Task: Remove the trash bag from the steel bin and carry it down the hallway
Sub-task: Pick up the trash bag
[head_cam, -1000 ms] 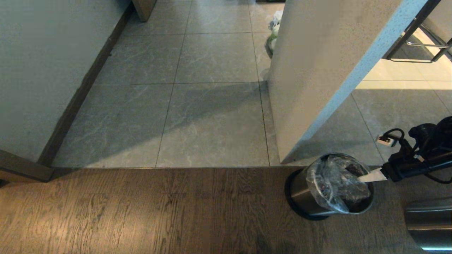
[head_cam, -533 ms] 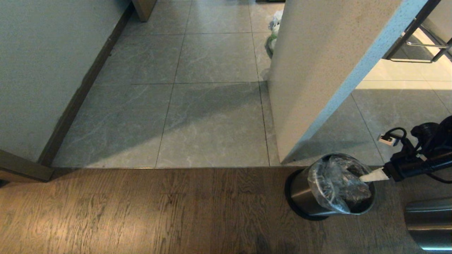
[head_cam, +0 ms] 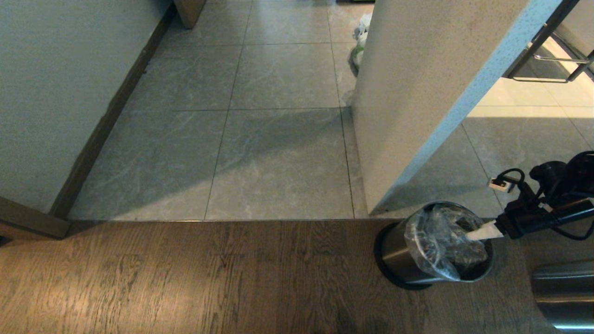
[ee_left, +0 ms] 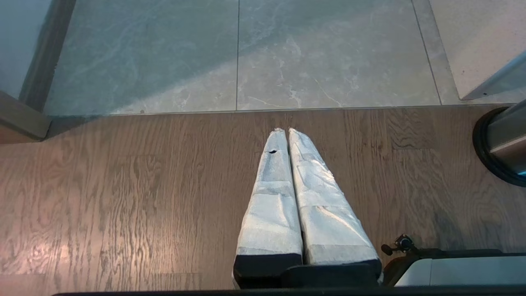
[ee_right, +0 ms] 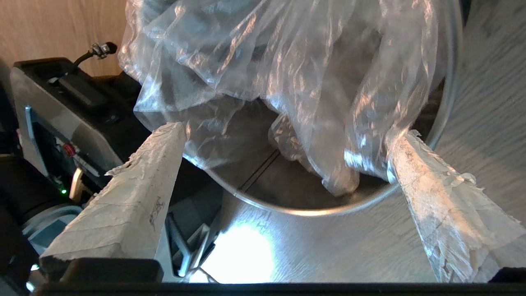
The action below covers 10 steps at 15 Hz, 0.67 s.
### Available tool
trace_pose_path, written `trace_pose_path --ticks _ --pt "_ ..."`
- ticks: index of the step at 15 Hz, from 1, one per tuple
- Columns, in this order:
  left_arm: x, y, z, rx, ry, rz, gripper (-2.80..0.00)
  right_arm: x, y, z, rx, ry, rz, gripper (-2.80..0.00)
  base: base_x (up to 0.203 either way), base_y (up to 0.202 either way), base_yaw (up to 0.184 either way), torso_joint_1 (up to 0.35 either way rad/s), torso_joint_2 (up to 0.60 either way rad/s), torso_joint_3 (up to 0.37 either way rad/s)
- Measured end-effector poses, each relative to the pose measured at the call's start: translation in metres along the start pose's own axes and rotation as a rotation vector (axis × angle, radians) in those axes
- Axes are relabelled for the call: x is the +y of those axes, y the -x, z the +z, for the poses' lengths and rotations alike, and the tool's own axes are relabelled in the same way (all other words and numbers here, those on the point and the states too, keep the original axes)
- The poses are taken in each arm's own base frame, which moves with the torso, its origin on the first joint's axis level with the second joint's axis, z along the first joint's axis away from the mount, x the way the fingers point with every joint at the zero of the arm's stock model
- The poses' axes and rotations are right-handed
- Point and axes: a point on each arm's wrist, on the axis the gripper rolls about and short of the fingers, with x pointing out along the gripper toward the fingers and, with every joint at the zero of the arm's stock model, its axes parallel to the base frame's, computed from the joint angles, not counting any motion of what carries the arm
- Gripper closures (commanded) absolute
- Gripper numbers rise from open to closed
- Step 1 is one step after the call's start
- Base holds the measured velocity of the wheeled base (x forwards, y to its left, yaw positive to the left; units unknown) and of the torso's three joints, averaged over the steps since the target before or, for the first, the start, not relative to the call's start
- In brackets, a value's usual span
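My right gripper [head_cam: 478, 230] reaches over the rim of the small round brushed-steel bin [head_cam: 399, 260], fingers spread wide around the crinkled clear plastic trash bag [head_cam: 438, 241] inside. My left gripper [ee_left: 286, 130] hangs pressed shut above wooden floor [head_cam: 185, 278]; tiled hallway [head_cam: 260, 139] ahead.

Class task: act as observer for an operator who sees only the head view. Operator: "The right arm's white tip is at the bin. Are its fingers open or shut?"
Observer: Open. In the right wrist view the right end effector has its fingers spread wide, the trash bag bunched between them but not pinched.
Operator: "Which side of the rim are they on?"
Observer: One finger lies over the steel bin's rim; the other sits outside it.
Operator: "I can't see the left arm."
Observer: The left end effector hangs shut above the wooden floor, empty.
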Motion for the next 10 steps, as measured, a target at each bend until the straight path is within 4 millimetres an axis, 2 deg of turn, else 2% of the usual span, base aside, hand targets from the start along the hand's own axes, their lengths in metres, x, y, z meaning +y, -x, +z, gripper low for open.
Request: trace_pose_path --ticks 6,10 --pt "0.000 0.000 0.000 0.000 0.000 0.000 0.00 0.000 -0.015 0.015 -0.034 0.081 -0.014 -2.80 0.000 0.000 0.000 0.000 0.00 0.000" --pt "0.000 0.000 0.000 0.000 0.000 0.000 0.00 0.005 -0.026 0.016 -0.013 0.087 0.013 -2.80 0.000 0.000 0.000 0.000 0.00 0.000"
